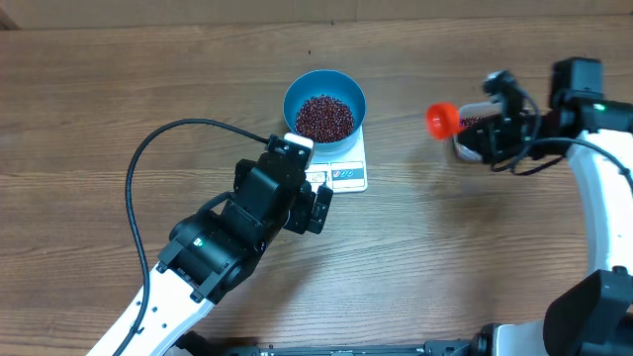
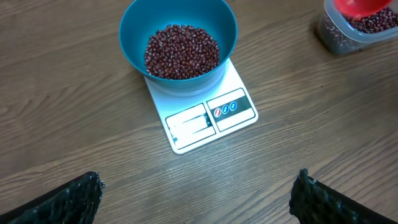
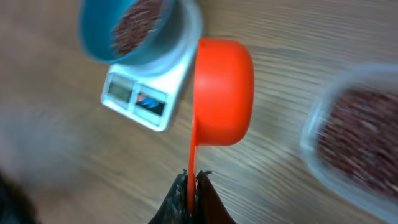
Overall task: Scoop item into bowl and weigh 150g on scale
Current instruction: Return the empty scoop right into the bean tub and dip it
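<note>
Many loose, roll-prone beans (image 2: 181, 51) lie in the bowl (image 2: 127, 37) on the scale (image 2: 211, 118) and likely handle only by scoop (image 3: 222, 93), whose thin handle the right gripper (image 3: 193, 180) pinches; the left gripper (image 2: 196, 186) gapes empty.

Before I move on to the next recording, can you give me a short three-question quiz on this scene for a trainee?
1. True or false: the bowl of beans stands on the scale.
2. What is the right gripper shut on? A. the handle of the red scoop. B. the rim of the bowl. C. nothing.
3. Fill in: the left gripper, holding nothing, is ___.
Key: 1 true; 2 A; 3 open.
</note>
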You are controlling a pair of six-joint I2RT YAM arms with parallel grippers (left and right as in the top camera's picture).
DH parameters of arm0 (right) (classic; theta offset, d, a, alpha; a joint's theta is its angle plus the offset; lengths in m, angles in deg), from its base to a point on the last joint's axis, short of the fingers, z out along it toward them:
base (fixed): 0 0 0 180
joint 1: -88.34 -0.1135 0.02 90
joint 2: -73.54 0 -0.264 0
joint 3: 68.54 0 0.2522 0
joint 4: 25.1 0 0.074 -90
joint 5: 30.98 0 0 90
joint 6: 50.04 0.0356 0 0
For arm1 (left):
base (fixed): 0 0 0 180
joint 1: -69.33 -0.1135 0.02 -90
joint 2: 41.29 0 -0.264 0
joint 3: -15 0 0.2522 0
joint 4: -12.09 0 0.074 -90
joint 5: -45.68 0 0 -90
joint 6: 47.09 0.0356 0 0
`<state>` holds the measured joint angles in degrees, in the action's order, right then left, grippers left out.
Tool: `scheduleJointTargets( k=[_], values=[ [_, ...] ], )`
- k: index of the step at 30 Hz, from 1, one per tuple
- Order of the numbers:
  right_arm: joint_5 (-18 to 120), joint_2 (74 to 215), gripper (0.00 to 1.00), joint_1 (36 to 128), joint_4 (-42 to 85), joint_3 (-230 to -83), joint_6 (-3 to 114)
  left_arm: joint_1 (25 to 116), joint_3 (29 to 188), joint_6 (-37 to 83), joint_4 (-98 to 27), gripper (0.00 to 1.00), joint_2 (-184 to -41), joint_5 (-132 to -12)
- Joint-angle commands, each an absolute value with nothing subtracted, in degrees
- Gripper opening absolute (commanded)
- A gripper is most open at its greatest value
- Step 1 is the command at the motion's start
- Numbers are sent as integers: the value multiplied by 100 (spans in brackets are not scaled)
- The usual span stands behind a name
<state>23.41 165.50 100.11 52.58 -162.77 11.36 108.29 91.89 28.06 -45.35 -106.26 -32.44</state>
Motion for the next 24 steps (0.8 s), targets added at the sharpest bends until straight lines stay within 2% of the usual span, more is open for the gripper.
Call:
scheduleJointTargets(
  k=[1,15,24],
  values=[
    [2844,16397,4,10264,5217,-16336,1405,10792,9191,2730,-4515,100,-10654,-3174],
    [5062,16410,4,10299,4854,-16329,2142,10792,9191,2730,-4515,100,-10654,-3174],
    [5147,16629,4,10299,4780,-16325,2181,10792,9191,2732,-4515,100,-10654,-3174]
  ],
)
